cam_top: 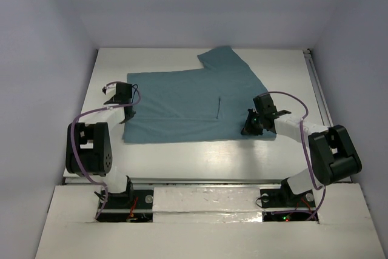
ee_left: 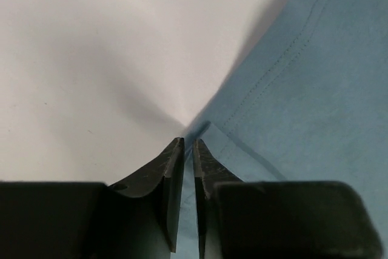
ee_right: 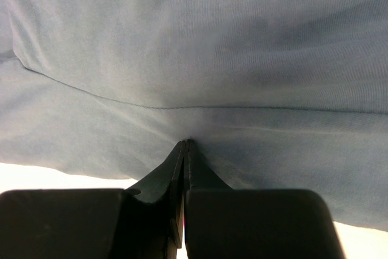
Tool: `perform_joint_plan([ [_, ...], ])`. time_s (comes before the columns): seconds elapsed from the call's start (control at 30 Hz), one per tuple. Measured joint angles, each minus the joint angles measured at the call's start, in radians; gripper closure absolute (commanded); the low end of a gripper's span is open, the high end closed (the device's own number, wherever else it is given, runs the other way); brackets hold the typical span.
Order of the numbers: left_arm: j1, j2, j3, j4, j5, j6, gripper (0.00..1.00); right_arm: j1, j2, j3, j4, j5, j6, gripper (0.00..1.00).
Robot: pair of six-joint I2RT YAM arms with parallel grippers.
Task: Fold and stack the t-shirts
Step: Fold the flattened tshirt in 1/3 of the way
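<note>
Here, left end effector [ee_left: 188, 142] sits slightly open at the t-shirt [cam_top: 182, 104] hem; right end effector [ee_right: 186, 144] clamps cloth at its tips; best grip the hem, then raise both evenly, keeping the fold straight.

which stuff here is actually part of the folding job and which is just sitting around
Part of the job:
teal t-shirt, spread on the table
left arm, jaws slightly open at the shirt's edge
right arm, jaws shut on a pinch of cloth

Just there:
white table
purple cables looped along the arms
</note>
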Motion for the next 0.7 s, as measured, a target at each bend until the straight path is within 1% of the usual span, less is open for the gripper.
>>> perform_joint_plan([
  [0.13,0.002,-0.002,0.0,0.01,-0.011,-0.001,0.85,0.0,-0.004,0.0,-0.013,0.0,-0.004,1.0],
  [0.23,0.002,-0.006,0.005,0.008,-0.014,0.007,0.45,0.0,-0.014,0.0,-0.029,0.002,-0.007,1.0],
  [0.27,0.002,-0.011,0.013,0.0,-0.016,0.007,0.21,0.0,-0.019,0.002,-0.04,0.004,-0.008,1.0],
  [0.3,0.002,-0.016,0.023,-0.002,-0.016,0.014,0.14,0.0,-0.027,0.006,-0.054,0.007,-0.01,1.0],
  [0.33,0.002,-0.027,0.038,-0.006,-0.016,0.011,0.11,0.0,-0.034,0.013,-0.067,0.009,-0.011,0.97],
  [0.37,0.002,-0.041,0.055,-0.009,-0.014,0.008,0.08,0.0,-0.042,0.023,-0.084,0.012,-0.012,0.89],
  [0.4,0.001,-0.058,0.069,-0.01,-0.01,0.008,0.08,0.0,-0.053,0.035,-0.099,0.014,-0.014,0.7],
  [0.43,-0.005,-0.082,0.084,-0.01,-0.006,0.007,0.08,0.0,-0.064,0.052,-0.119,0.018,-0.013,0.61],
  [0.5,-0.035,-0.142,0.101,-0.01,-0.011,0.002,0.13,0.0,-0.094,0.093,-0.15,0.029,-0.024,0.47],
  [0.53,-0.064,-0.175,0.103,-0.009,-0.011,-0.003,0.16,0.0,-0.11,0.118,-0.165,0.035,-0.026,0.48],
  [0.57,-0.116,-0.212,0.103,-0.008,-0.011,-0.01,0.26,0.0,-0.125,0.141,-0.172,0.04,-0.031,0.69],
  [0.6,-0.171,-0.241,0.103,-0.008,-0.003,-0.023,0.34,0.0,-0.134,0.158,-0.174,0.044,-0.037,0.86],
  [0.63,-0.243,-0.268,0.099,0.002,0.01,-0.039,0.46,0.0,-0.14,0.175,-0.173,0.049,-0.038,1.0],
  [0.67,-0.311,-0.291,0.087,0.019,0.032,-0.061,0.81,0.0,-0.141,0.185,-0.169,0.05,-0.034,1.0],
  [0.7,-0.372,-0.306,0.072,0.034,0.054,-0.089,0.93,0.0,-0.135,0.19,-0.162,0.048,-0.031,1.0],
])
